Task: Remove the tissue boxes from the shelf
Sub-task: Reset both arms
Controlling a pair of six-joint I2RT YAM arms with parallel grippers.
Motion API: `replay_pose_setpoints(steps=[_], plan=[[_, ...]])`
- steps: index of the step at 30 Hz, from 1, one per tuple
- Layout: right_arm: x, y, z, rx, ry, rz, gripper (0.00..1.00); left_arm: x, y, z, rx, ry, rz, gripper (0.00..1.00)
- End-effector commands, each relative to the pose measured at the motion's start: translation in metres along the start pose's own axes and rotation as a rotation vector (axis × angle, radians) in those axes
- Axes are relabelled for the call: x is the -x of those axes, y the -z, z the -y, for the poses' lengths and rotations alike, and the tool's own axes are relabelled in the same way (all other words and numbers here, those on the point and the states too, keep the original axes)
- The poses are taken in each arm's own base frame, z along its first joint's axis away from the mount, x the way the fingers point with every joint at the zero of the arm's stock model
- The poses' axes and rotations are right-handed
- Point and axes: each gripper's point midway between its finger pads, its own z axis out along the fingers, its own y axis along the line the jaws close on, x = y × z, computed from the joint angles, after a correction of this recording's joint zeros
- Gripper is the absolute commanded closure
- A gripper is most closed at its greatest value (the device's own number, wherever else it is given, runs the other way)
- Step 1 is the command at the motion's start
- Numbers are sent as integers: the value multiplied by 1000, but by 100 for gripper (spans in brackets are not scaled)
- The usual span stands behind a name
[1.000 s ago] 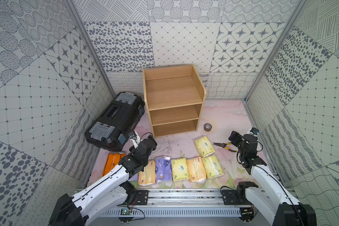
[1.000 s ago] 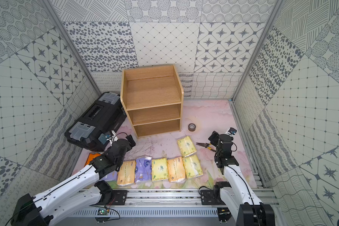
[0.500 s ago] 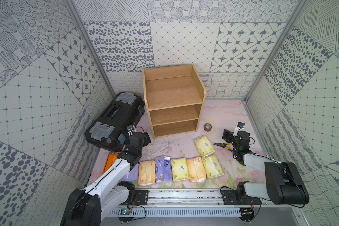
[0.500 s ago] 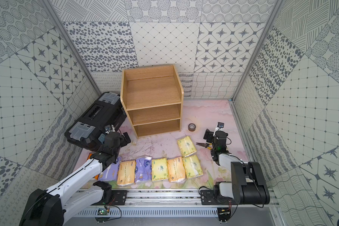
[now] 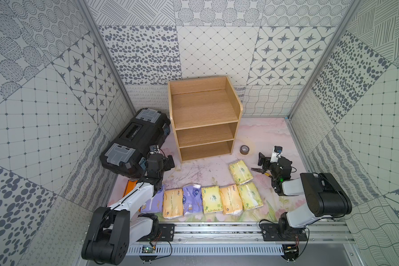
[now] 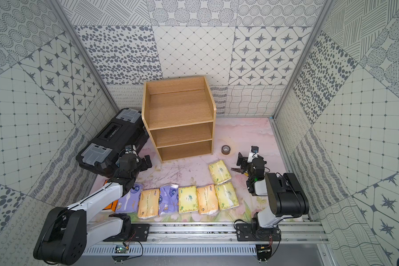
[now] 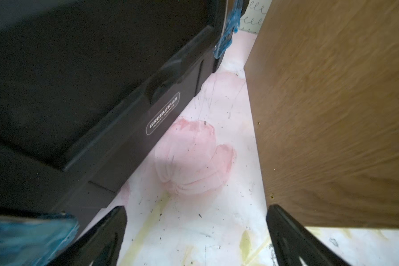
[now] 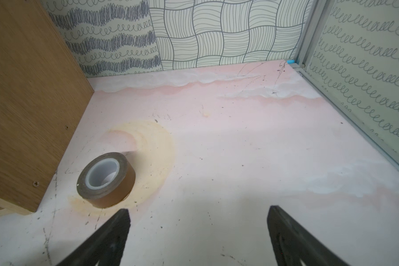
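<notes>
1. Counting the tissue boxes [image 5: 212, 199]: all eight lie on the table mat [image 5: 194, 171] in front of the shelf [image 5: 203, 110]. Seven sit in a row by the rail, and one pale green-yellow pack [image 5: 240, 171] lies just behind the end nearer the right arm. The orange pack [image 5: 130, 187] is partly hidden under the left arm
2. Shelf: all three tiers are bare in both top views, so nothing is left to pull out
3. Left gripper [image 7: 196, 214]: fingers spread, holding nothing, low between the black toolbox [image 5: 134, 140] and the shelf's side panel. A second ago this arm stretched over the row's orange end; it has since folded back
4. Right gripper [image 8: 198, 214]: fingers apart and empty, facing bare mat near the tape roll [image 8: 106, 179], with pliers [image 5: 259, 171] just beside it. This arm has also drawn back, its fingers widening a little
5. Reading: empty hands, bare shelf and both arms retreating suggest the job is done and the arms are settling to rest
</notes>
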Motion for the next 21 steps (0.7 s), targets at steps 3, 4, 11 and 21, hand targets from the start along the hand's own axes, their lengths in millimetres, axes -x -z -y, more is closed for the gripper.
replay_pose_setpoints(steps=[3,4,11,21], plan=[[21,-3,0,19,-6,60,3,16,-17,20,-120,-64,145,1],[21,-4,2,20,-14,52,3,16,-21,18,-109,-74,164,1],[21,-4,2,35,-27,50,3,2,-33,21,-144,-120,278,1],[20,-8,4,32,-32,31,3,3,-51,16,-48,-115,154,1]])
